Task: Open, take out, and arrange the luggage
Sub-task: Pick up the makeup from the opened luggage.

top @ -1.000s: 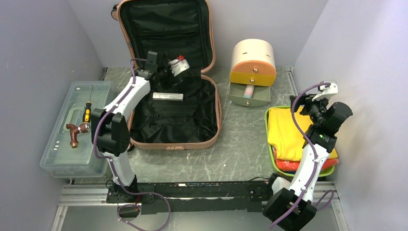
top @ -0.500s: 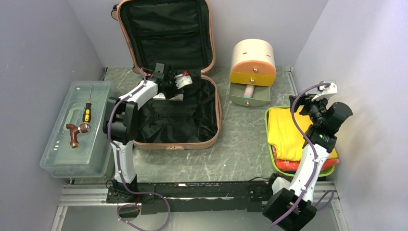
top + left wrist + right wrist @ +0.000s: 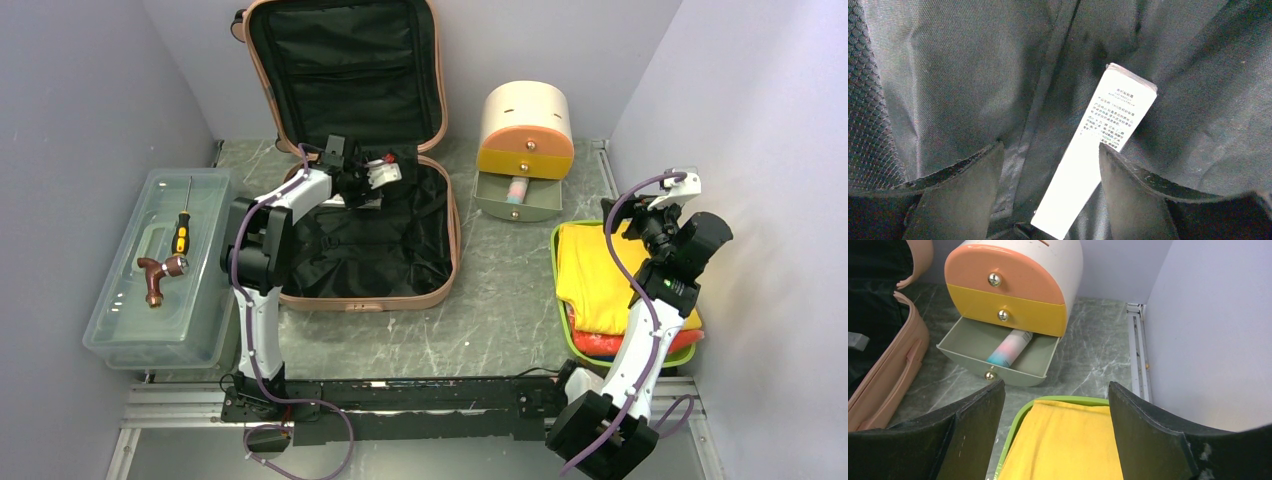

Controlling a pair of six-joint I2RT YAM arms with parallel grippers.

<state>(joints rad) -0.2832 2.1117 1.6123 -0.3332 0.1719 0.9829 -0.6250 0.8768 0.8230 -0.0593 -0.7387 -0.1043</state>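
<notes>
The left gripper [image 3: 1050, 150] hangs inside the open luggage [image 3: 365, 300], its fingers apart on either side of a white labelled box [image 3: 1088, 145] (only one finger seems to touch it), with black lining beyond. The right gripper [image 3: 1055, 387] gapes empty above yellow cloth [image 3: 1068, 445] in a lime-green tray [image 3: 1020, 425]. Ahead of it, an open drawer [image 3: 963, 340] holds a tube [image 3: 1008, 347].

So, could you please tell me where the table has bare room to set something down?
Bare marble lies between the luggage and the green tray, in front of the drawer unit. The left side is crowded by the clear bin.
</notes>
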